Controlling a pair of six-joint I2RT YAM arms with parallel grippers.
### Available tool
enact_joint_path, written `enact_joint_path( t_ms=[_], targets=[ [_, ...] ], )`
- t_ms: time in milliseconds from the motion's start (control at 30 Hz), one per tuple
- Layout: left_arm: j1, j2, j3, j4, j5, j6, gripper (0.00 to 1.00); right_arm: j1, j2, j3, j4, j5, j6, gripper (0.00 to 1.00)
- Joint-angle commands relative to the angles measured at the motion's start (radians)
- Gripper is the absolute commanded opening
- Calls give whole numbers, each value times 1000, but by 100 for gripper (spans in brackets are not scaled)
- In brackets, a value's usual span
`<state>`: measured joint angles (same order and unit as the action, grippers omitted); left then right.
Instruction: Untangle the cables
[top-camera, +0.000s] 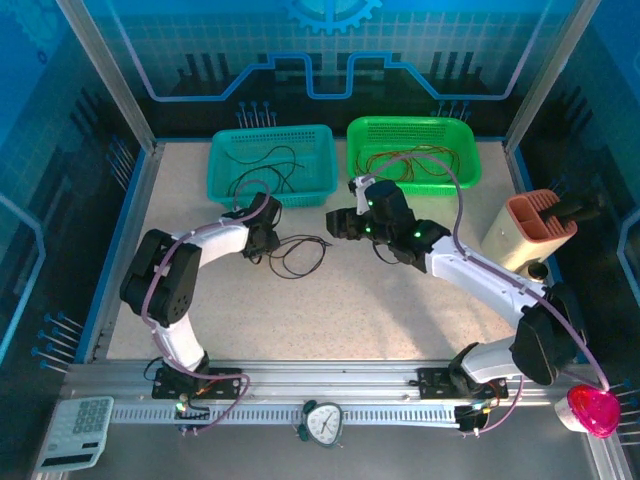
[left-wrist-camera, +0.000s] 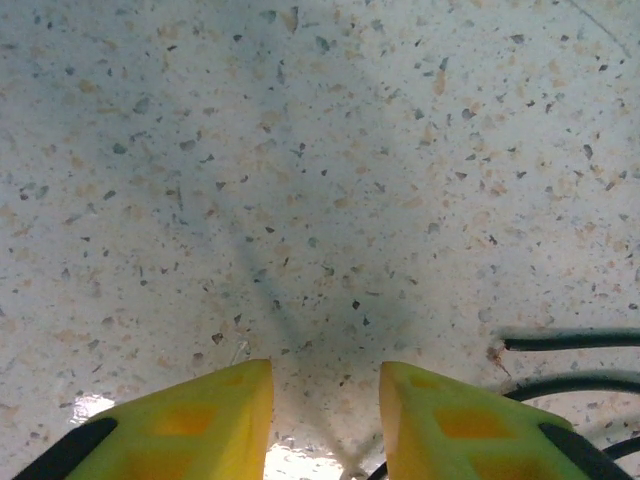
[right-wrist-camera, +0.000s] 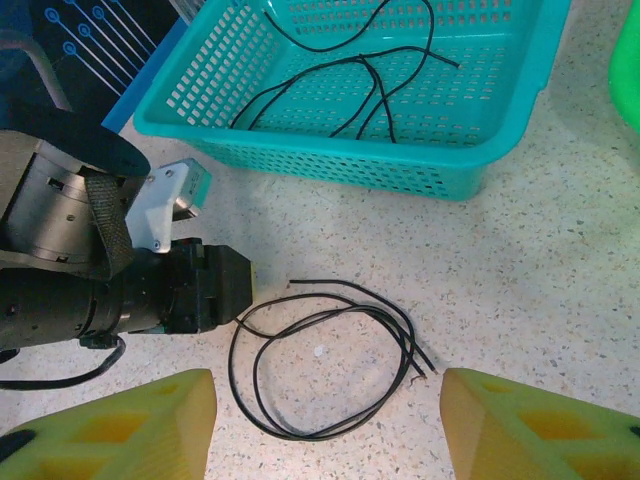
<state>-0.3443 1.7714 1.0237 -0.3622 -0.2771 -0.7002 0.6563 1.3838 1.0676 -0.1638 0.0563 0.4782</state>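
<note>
Where a loose coil of black cable (right-wrist-camera: 325, 362) lies on the speckled table (right-wrist-camera: 560, 300), it sits ahead of and between the right gripper's (right-wrist-camera: 325, 395) widely spread jaws, untouched. One of its strands runs under the left gripper's (left-wrist-camera: 325, 400) right finger and in between the jaws, which stand slightly apart, pinching nothing. More black cables rest in the teal basket (right-wrist-camera: 480, 165) beyond. A clean grasp likely means closing the left jaws on one strand, not the bundle.
</note>
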Motion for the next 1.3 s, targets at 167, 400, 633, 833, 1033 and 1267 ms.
enact_joint_path(
  t_ms=[167,400,633,833,1033,1267],
  targets=[
    [-5,27,35,-13,-19,37,15,19,-36,7,-7,6,-12,62],
    [-13,-50,26,-20,-33,92,0,21,-61,13,-16,2,-11,62],
    [-72,-237,146,-122,-7,227,0,20,-75,18,-13,-12,5,62],
    [-87,-351,281,-193,78,280,0,20,-59,22,-6,-26,7,62],
    [-86,-414,428,-204,198,282,0,21,-58,19,-3,-36,10,63],
    [-87,-427,590,-172,314,242,0,22,-77,17,-7,-23,-5,64]
  ],
)
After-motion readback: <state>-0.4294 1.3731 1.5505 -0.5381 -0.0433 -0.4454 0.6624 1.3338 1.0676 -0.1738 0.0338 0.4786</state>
